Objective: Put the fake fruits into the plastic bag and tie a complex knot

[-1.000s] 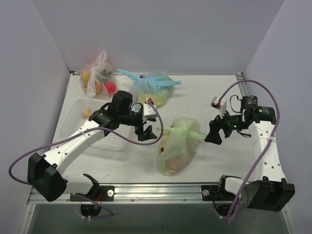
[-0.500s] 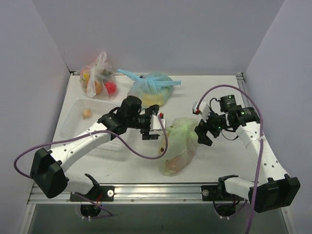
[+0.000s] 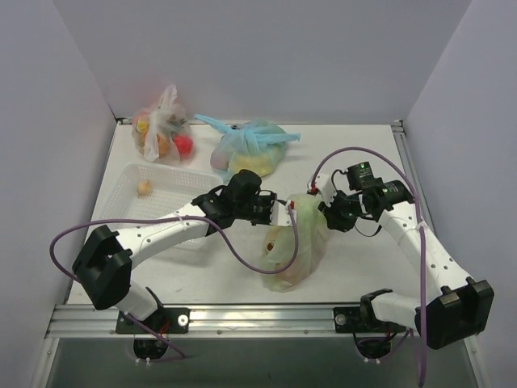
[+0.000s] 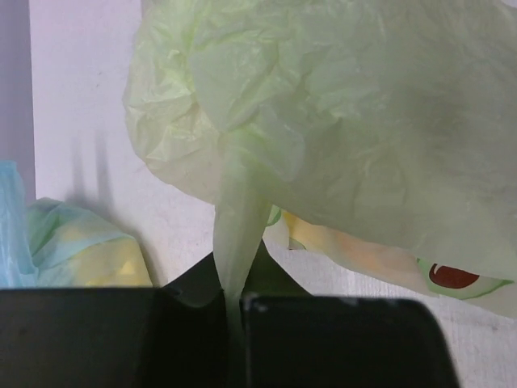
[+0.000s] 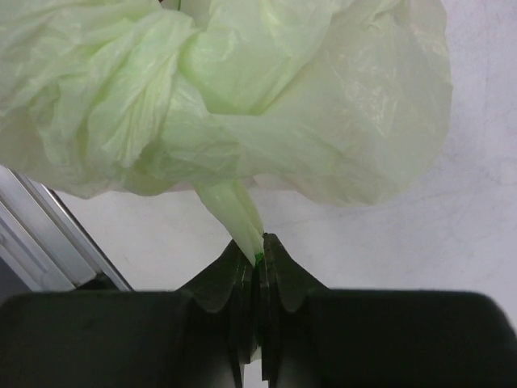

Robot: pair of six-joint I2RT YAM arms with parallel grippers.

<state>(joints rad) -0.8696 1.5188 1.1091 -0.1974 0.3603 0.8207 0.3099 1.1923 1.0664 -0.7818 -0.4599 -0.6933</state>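
Note:
The pale green plastic bag [image 3: 297, 241] lies mid-table, bulging with fake fruits that show through its thin film [image 4: 363, 250]. My left gripper [image 3: 281, 212] is shut on a twisted handle strip of the plastic bag [image 4: 234, 234] on the bag's left side. My right gripper [image 3: 321, 212] is shut on the other twisted strip [image 5: 236, 212] on the bag's right side. Both grippers sit close together at the bag's top end. A red and green fruit piece [image 4: 452, 276] shows through the bag in the left wrist view.
A white mesh tray [image 3: 121, 190] at the left holds one small orange fruit [image 3: 145, 188]. A light blue knotted bag [image 3: 252, 149] and a clear bag of orange and red fruit [image 3: 161, 129] stand at the back. The metal rail [image 3: 266, 317] runs along the near edge.
Both arms moved inward to the green bag. Each gripper went from open to shut on a handle strip of the bag.

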